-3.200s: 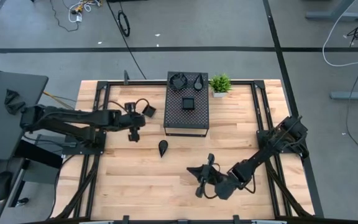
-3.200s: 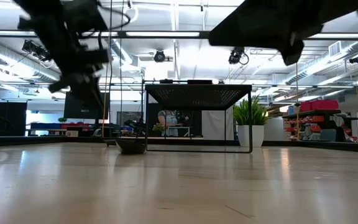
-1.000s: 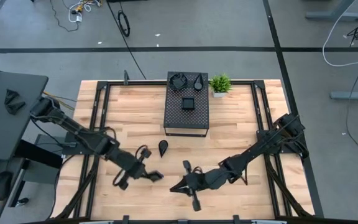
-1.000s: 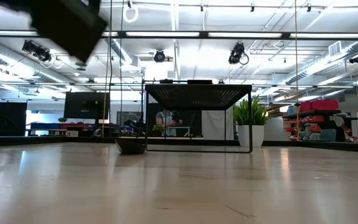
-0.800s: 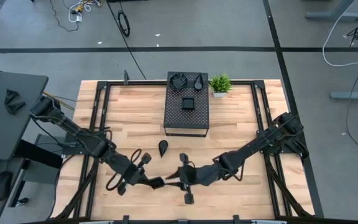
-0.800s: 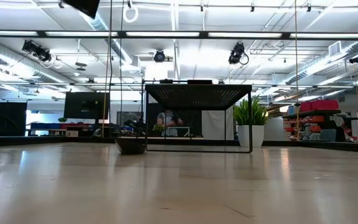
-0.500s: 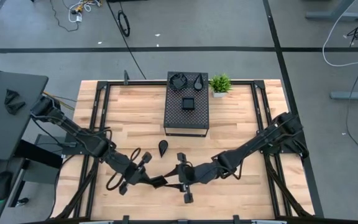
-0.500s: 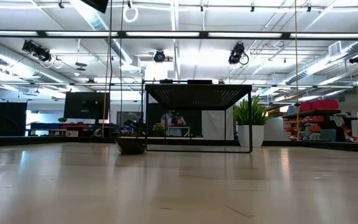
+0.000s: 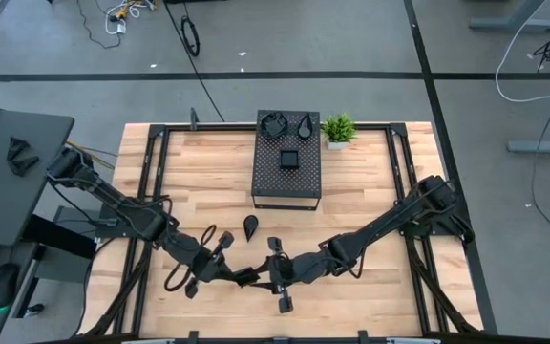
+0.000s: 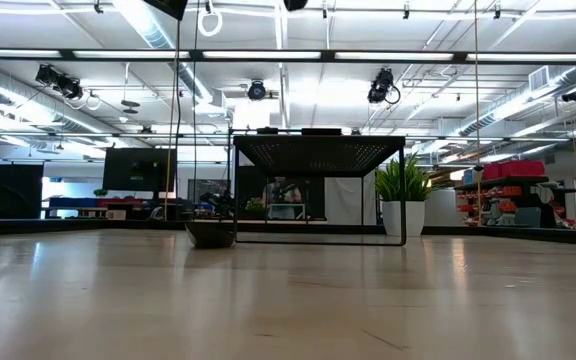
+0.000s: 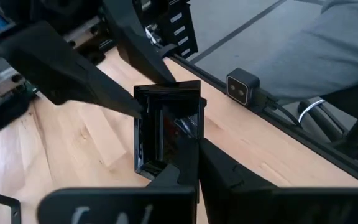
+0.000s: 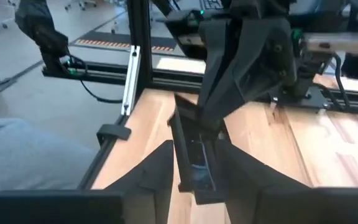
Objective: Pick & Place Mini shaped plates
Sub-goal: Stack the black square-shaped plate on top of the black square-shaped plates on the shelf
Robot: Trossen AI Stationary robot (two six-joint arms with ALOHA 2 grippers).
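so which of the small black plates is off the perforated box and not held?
The glossy black teardrop plate lying alone on the wooden table, just in front of the black perforated box.

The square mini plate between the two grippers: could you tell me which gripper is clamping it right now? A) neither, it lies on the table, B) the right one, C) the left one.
C: in the left wrist view the left gripper pinches the square mini plate by its edge, while the right gripper is open around it.

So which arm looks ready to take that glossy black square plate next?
Probably right: the right gripper's open fingers flank the glossy black square plate, which the left gripper holds clamped by one edge.
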